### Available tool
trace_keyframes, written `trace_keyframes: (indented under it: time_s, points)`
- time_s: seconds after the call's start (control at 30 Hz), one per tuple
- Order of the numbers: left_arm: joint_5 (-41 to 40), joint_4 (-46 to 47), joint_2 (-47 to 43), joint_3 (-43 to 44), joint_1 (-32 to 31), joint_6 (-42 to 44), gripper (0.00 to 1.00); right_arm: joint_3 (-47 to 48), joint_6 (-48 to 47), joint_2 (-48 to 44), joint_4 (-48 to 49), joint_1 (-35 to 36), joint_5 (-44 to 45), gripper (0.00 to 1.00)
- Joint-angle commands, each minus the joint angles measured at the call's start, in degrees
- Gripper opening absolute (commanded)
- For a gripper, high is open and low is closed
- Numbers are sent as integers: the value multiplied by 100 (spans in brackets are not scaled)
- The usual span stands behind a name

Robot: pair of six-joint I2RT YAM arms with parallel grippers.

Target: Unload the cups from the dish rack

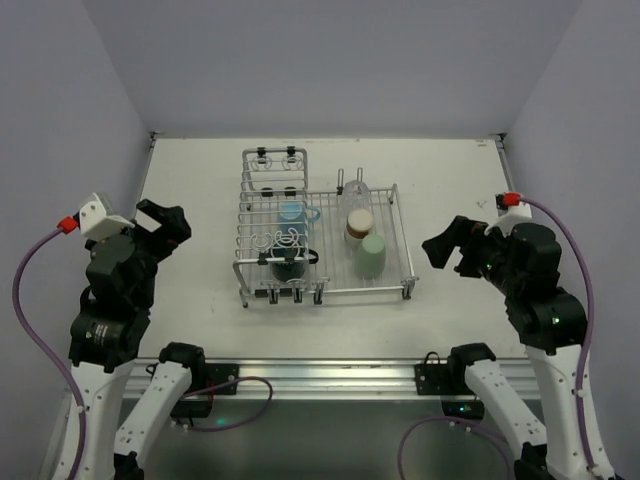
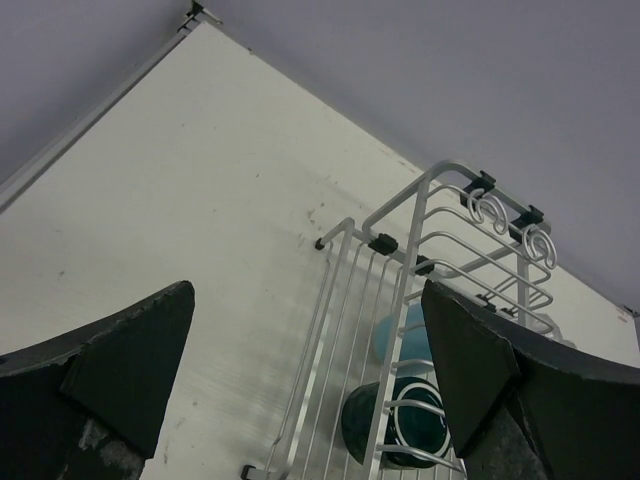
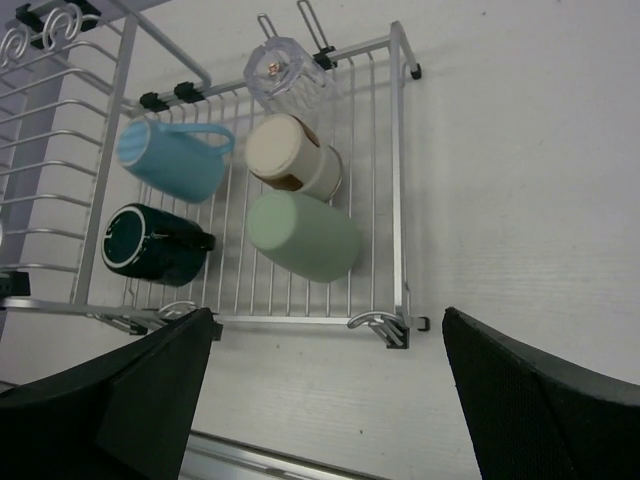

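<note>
Right now both claws stand wide and hold nothing. The left claw (image 1: 165,224) hangs off the left side of the dish rack (image 3: 397,200), and the right claw (image 1: 446,248) hangs off its right side, each well apart from it. Nothing looks unloaded yet, and everything stands upside down inside the rack.

- **Left part of the rack:** the blue mug (image 3: 170,165) and the dark teal mug (image 3: 150,245).
- **Right part of the rack:** the brown cup (image 3: 295,155) and the green cup (image 3: 305,235).
- **Far rail of the rack:** the clear glass (image 3: 285,70).

Your likeliest trouble:

- **Tipping:** Upside-down cups on thin wires can tip, so an off-centre pinch may knock one over in the rack.
- **Crowding:** The brown and green cups stand very close together. A finger pushed between them would probably shove the neighbour.
- **Snagging:** The teal mug sits under the rack's raised part, beneath the wire loops (image 2: 505,225). A finger could hook a wire there, and lifting would then drag or tip the whole rack on the table (image 1: 200,180).
- **The glass:** It looks slippery and hard to judge, and it is pressed against the far rail of the rack. Expect a glancing grip unless you come down squarely.
- **Both arms:** Reaching in together risks a collision above the rack.
</note>
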Motion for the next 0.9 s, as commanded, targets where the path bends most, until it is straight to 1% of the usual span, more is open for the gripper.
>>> trace_keyframes:
  time_s: [0.0, 0.03, 0.07, 0.1, 0.13, 0.17, 0.23, 0.27, 0.4, 0.47, 0.5, 0.6, 0.73, 0.87]
  points:
    - [173, 244, 18, -73, 11, 285, 100, -100, -234, 395, 410, 23, -746, 99]
    - [226, 270, 18, -99, 11, 285, 100, -100, -165, 588, 472, 67, -730, 99]
    - [270, 348, 9, -152, 20, 285, 100, -74, -129, 711, 542, 294, -669, 99]
    - [409, 393, 1, -187, 11, 294, 100, -21, -94, 852, 569, 479, -233, 99]
    - [480, 437, 0, -213, 11, 311, 100, 58, -24, 1175, 569, 654, -12, 99]
    - [568, 550, -17, -257, 11, 329, 100, 171, -15, 1318, 613, 1013, 147, 99]
    - [814, 656, -8, -293, 11, 364, 100, 321, 46, 1616, 710, 1297, 612, 99]
    - [867, 700, 0, -319, 11, 373, 100, 383, 56, 1905, 736, 1454, 658, 99]
    - [1113, 762, 53, -337, 11, 382, 100, 708, -85, 2724, 763, 1745, 702, 99]
    - [1166, 797, 45, -363, 11, 373, 100, 875, -164, 3031, 702, 1877, 1078, 99]
    - [1202, 824, 44, -372, 11, 364, 100, 911, -208, 3303, 727, 1904, 1115, 99]
    - [1228, 903, 27, -460, 11, 373, 100, 1051, -287, 3734, 771, 2106, 1282, 99]
    - [1342, 991, 79, -539, 11, 355, 100, 1270, -340, 4183, 737, 2370, 1598, 99]
    - [1430, 1035, 141, -556, 11, 346, 100, 1341, -410, 4386, 648, 2598, 1819, 99]
